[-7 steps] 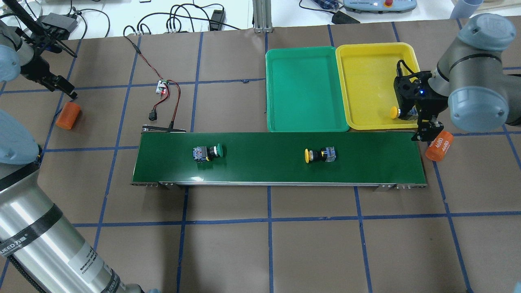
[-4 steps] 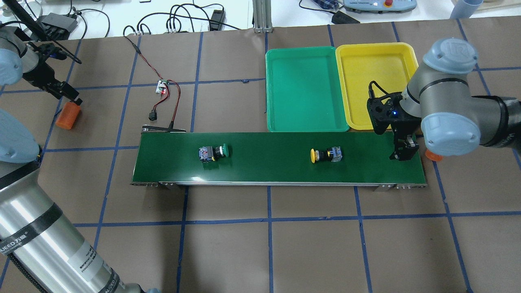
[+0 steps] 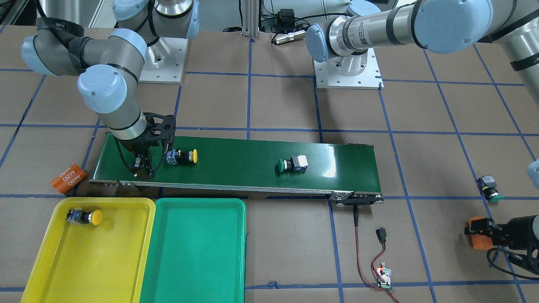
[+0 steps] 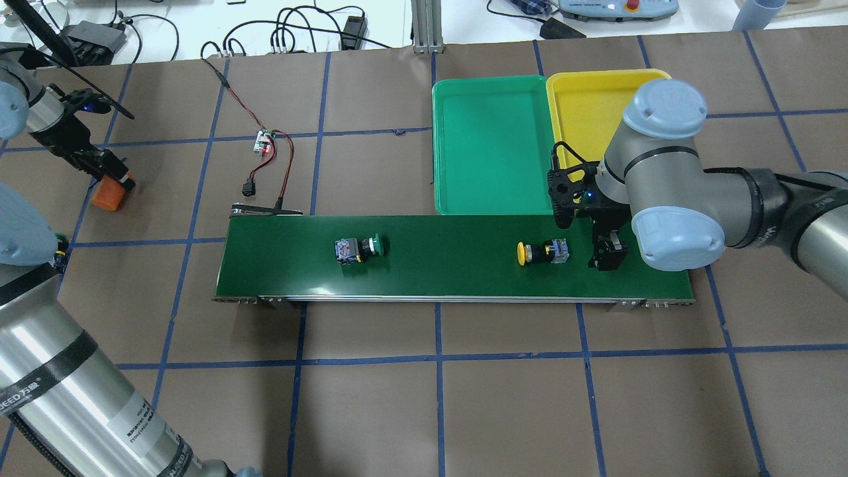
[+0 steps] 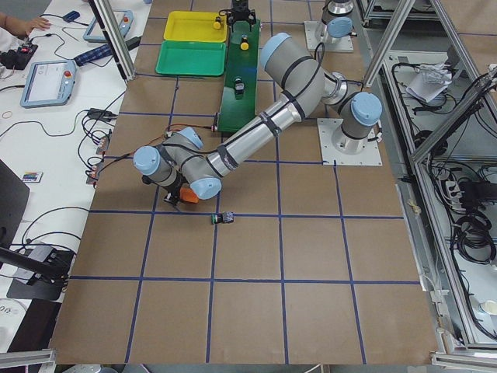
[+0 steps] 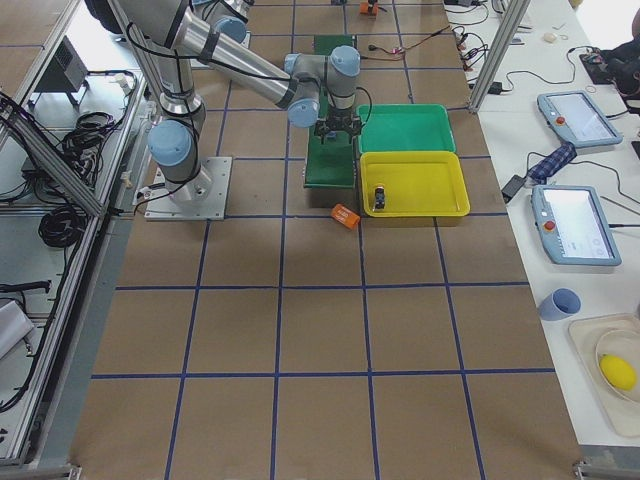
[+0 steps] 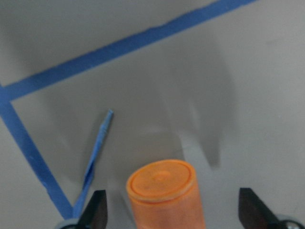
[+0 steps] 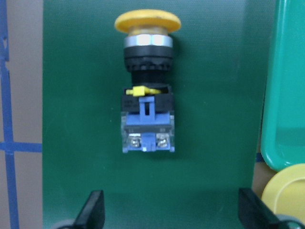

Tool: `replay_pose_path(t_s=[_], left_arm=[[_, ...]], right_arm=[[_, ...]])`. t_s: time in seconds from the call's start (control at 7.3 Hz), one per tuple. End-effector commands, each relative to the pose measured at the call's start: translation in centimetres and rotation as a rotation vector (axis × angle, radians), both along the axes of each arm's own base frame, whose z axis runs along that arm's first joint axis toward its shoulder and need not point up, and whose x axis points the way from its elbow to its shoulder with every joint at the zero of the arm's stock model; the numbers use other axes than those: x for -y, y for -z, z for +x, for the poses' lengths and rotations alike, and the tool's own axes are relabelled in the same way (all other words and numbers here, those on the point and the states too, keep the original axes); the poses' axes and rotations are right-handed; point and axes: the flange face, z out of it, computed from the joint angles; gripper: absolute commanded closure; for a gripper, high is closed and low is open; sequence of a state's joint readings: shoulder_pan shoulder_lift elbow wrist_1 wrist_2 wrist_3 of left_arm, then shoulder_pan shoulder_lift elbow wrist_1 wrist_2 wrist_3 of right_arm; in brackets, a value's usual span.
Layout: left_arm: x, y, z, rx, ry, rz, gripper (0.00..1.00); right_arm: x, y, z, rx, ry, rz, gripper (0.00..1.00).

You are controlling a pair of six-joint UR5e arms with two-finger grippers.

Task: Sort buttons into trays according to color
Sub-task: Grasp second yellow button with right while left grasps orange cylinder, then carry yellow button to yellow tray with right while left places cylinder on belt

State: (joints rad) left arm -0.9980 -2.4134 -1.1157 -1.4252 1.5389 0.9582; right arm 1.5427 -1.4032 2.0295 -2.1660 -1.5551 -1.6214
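Observation:
A yellow button (image 4: 540, 252) lies on its side on the dark-green conveyor belt (image 4: 450, 278). My right gripper (image 4: 606, 255) hangs open just to its right, and the button fills the right wrist view (image 8: 147, 81) ahead of the spread fingertips. A green button (image 4: 360, 248) lies further left on the belt. A second yellow button (image 3: 84, 216) lies in the yellow tray (image 3: 84, 261). The green tray (image 4: 493, 146) holds nothing. Another green button (image 3: 489, 189) lies on the table near my left arm. My left gripper (image 4: 109, 173) is open over an orange cylinder (image 7: 164, 191).
An orange cylinder marked 4680 (image 3: 68, 178) lies on the table at the belt's end beside the yellow tray. A small circuit board with red and black wires (image 4: 265, 142) lies behind the belt's left end. Blue tape lines grid the brown table.
My right gripper moved from the yellow tray's edge down and left over the belt, close to the yellow button. Both belt buttons drifted right. My left gripper shifted over the orange cylinder.

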Motion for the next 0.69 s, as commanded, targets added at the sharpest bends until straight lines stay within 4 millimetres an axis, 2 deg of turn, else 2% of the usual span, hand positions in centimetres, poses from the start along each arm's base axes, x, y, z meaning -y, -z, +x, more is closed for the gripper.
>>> replay_pose_path(t_s=[0.0, 0.14, 0.27, 0.41, 0.55], left_arm=[[-0.2, 0.4, 0.0, -0.006, 0.001, 0.017, 0.73], [-0.1, 0.2, -0.2, -0.011, 0.021, 0.013, 1.0], [-0.2, -1.0, -1.4, -0.021, 0.06, 0.016, 1.0], [-1.1, -3.7, -3.4, -0.062, 0.078, 0.079, 1.0], [-1.7, -6.4, -7.0, -0.074, 0.116, 0.105, 1.0]], right_arm=[[-0.3, 0.2, 0.7, -0.003, 0.015, 0.003, 0.0], [-0.4, 0.1, 0.9, -0.002, 0.024, 0.002, 0.0], [-0.6, 0.3, 1.4, -0.002, 0.02, 0.006, 0.0], [-0.7, 0.3, 1.9, -0.004, 0.013, 0.007, 0.0], [-0.8, 0.2, 1.9, -0.004, 0.012, 0.003, 0.0]])
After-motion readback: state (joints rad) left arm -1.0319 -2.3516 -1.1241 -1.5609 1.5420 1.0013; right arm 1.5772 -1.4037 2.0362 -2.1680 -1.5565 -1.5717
